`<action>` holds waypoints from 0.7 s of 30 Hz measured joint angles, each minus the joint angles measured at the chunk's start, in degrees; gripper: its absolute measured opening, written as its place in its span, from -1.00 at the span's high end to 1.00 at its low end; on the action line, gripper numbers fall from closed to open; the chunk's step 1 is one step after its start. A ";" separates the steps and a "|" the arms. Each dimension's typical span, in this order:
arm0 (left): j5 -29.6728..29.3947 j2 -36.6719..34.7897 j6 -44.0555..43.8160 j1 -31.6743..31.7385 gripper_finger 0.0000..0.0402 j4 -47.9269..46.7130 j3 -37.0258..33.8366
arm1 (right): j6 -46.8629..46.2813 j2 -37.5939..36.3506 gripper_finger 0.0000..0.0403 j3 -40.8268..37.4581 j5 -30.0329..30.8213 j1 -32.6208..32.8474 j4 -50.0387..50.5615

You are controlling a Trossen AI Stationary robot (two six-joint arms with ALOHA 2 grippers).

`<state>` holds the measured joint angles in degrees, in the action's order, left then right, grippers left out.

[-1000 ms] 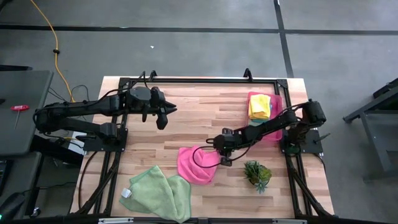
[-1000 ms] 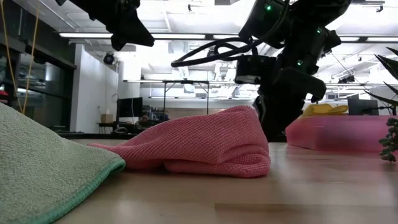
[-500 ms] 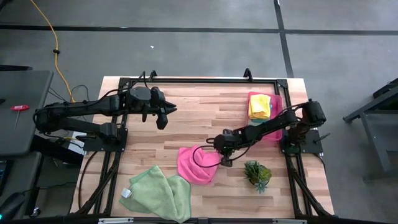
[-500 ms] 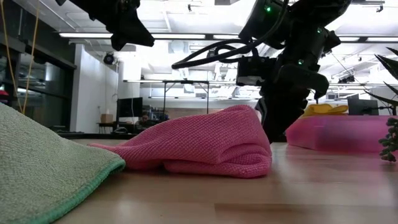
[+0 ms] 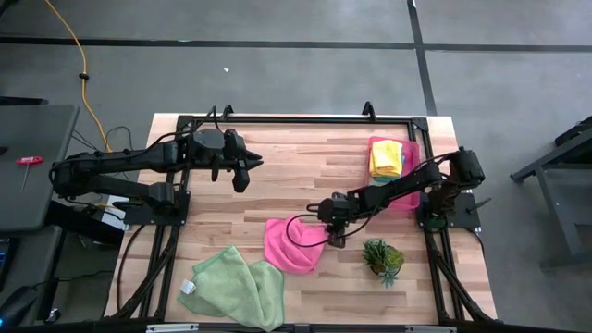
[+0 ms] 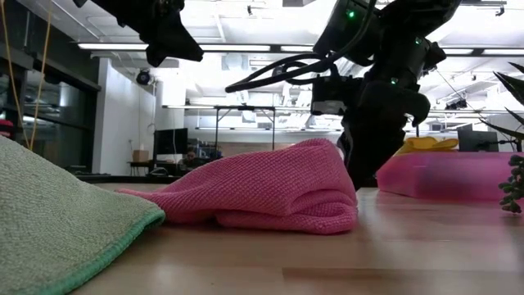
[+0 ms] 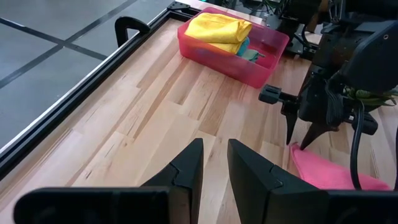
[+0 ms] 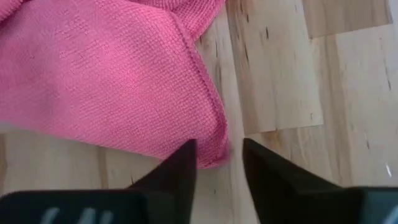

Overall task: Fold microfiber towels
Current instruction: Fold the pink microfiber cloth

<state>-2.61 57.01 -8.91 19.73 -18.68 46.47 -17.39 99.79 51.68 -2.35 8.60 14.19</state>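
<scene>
Left gripper parked over bare wood at the table's back left, fingers slightly parted, holding nothing, clear of the work. Hot pink towel mid-table, partly folded. Right gripper at its right edge, fingers parted, corner between them, ungripped.

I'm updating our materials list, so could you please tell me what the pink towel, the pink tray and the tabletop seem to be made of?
Pink towel: soft knitted microfiber by the look, matte, with a fine looped weave and a stitched hem.
Pink tray: probably rigid plastic, smooth and slightly translucent, with thin straight walls.
Tabletop: wood, apparently butcher-block; pale jointed strips with visible grain and a light sheen.
</scene>
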 joint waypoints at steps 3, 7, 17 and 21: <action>0.00 0.00 -0.05 0.01 0.68 0.00 -0.01 | 0.83 0.01 0.26 0.00 0.38 0.00 0.18; 0.00 0.00 -0.15 0.01 0.68 0.01 -0.01 | 0.41 1.12 0.20 0.00 0.46 0.00 -0.19; 0.00 0.00 -0.93 0.01 0.68 0.01 0.01 | -0.42 1.38 0.91 0.00 1.34 -0.27 -0.23; 0.00 0.00 -1.03 0.01 0.68 -0.76 -0.01 | -0.84 -1.02 0.95 -0.13 2.40 -1.41 1.31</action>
<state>-2.61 57.01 -9.94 19.75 -19.44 46.46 -18.23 98.76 51.55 0.05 7.19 15.50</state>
